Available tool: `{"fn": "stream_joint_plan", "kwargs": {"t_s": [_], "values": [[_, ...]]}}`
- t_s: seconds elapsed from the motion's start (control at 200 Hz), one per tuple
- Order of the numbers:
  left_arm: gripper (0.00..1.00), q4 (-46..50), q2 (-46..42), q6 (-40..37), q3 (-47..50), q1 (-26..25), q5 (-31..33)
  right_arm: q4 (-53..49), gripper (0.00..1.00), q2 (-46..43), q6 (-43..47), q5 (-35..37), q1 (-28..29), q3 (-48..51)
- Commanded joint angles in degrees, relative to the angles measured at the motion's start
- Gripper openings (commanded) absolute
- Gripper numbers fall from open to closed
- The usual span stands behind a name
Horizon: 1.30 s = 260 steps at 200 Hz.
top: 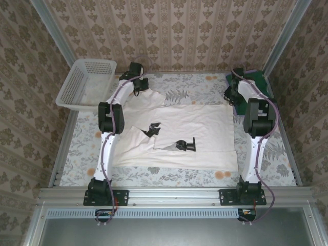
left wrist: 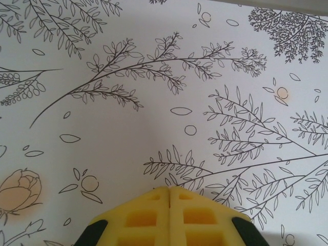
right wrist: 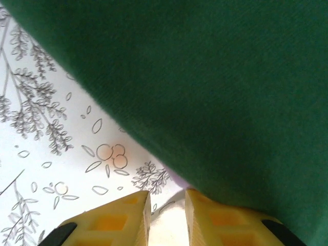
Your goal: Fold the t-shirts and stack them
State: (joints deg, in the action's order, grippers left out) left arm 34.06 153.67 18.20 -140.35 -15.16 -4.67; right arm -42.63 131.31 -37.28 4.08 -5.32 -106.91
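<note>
Cream t-shirt (top: 205, 128) seen overhead, left gripper (left wrist: 169, 192) pinched together, wrist-view right gripper (right wrist: 167, 197) slightly parted at green t-shirt (right wrist: 230, 77)

I see the cream-white t-shirt (top: 205, 123) spread mostly flat across the middle of the table (top: 271, 154). Its left side is rumpled and folded over, with black print showing. The dark green t-shirt (right wrist: 230, 77) lies folded at the far right corner.

I see the table (top: 174, 177) with a leaf-and-flower print over its whole top. A cream shirt (top: 205, 128) lies spread across the middle. A green shirt (top: 260, 78) lies at the far right corner. A basket (top: 84, 82) sits at the far left corner.
</note>
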Motion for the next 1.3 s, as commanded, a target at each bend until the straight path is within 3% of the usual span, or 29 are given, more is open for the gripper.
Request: {"fn": "stream_joint_plan", "kwargs": {"t_s": [0.0,0.385,0.78,1.04,1.295], "values": [[0.00,0.6,-3.5,-1.7,0.4,-0.1,0.5,-4.5,0.27,2.0,0.0,2.3,0.0,-2.8],[0.00,0.7,-4.3,-1.4,-0.1,-0.2,0.5,-2.7,0.35,-2.2,1.8,3.1,1.4,1.4],[0.00,0.7,-6.0,-1.1,0.4,-1.2,0.4,-7.9,0.39,1.0,0.1,3.6,1.3,-0.3],[0.00,-0.1,-8.3,-0.6,3.3,-1.5,1.6,-7.8,0.25,1.4,0.1,2.7,1.3,0.3],[0.00,0.2,-9.1,-0.6,3.6,-1.8,2.4,-6.9,0.00,1.3,0.1,0.8,1.3,0.3]]}}
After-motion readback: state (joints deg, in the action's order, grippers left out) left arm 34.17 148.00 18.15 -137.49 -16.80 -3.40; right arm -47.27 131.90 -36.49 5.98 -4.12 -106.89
